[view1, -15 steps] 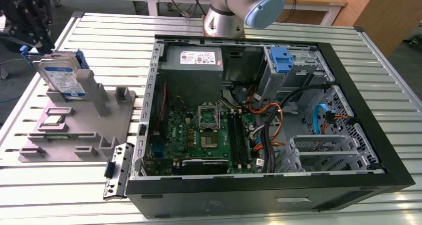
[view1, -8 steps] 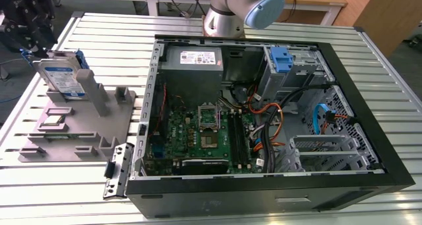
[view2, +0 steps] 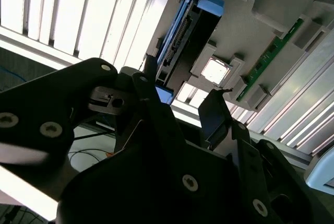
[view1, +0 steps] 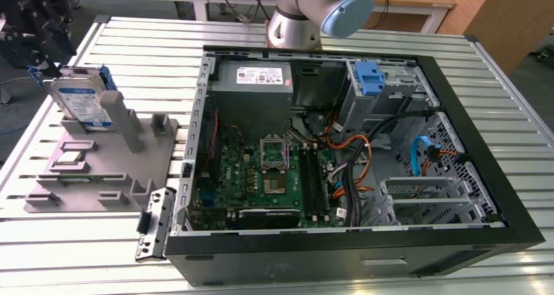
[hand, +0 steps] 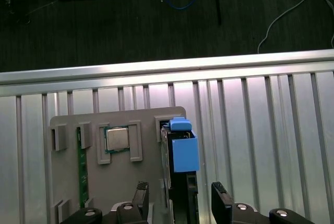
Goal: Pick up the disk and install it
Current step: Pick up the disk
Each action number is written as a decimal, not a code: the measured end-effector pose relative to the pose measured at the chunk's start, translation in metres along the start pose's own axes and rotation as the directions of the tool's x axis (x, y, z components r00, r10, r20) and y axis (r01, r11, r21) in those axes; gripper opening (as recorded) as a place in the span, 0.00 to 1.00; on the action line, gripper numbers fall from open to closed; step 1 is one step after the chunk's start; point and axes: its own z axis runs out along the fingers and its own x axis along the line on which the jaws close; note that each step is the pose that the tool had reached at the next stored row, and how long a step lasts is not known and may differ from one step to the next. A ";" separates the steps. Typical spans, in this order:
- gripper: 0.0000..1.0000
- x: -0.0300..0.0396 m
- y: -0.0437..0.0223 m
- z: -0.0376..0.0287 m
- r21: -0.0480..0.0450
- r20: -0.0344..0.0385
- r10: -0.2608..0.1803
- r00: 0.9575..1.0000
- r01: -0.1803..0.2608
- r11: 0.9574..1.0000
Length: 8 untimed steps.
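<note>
**Gripper over disk, not yet clamped**

The disk point(view1: 80, 104) stands on edge in an end slot of the grey tray point(view1: 160, 162), at the exterior view's left, well apart from the case point(view1: 346, 262). In the first wrist view its blue carrier end faces the camera. The gripper point(hand: 180, 192) sits right over it. The fingers point(hand: 222, 205) are apart, one each side of the disk, w/ a gap showing on both sides. So nothing is gripped, and my read is the pick-up stage w/ install not begun.

Risks (judgement only):
- Fingers not centred on closing: one pad lands first and tips the disk in its slot.
- Grip on the blue plastic instead of the metal: the carrier may flex, and the disk could slip or twist.
- Pull not in line w/ the slot: the disk binds and the tray lifts or drags along the table point(view1: 433, 42).
- A skewed grab would prob. carry over, so the disk meets the bay crooked.
- Cables point(view1: 372, 146) lie loose near the drive cage and could snag or block entry.

Containers:
- Tray: disk in the end slot, CPU point(hand: 118, 139) in a square pocket just beside it, RAM stick point(hand: 82, 166) in a narrow slot past that.
- Case: open, lying on its side. Inside are the board point(view1: 259, 178), the PSU point(view1: 259, 78) at the far wall, the cables and a blue bracket point(view1: 370, 78) in the drive cage.
</note>
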 end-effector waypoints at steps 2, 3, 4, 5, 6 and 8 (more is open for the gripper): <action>0.59 0.0000 0.0000 0.0001 0.000 0.000 0.000 1.000 0.000 1.000; 0.59 0.0000 0.0000 0.0002 0.000 0.000 0.000 1.000 0.000 1.000; 0.59 0.0000 0.0000 0.0004 0.000 0.000 0.000 1.000 0.000 1.000; 0.59 0.0000 -0.0001 0.0008 0.000 0.000 0.000 1.000 0.000 1.000; 0.59 0.0000 -0.0001 0.0010 0.000 0.000 0.000 1.000 0.000 1.000; 0.59 0.0001 -0.0001 0.0009 0.000 0.000 0.000 1.000 0.000 1.000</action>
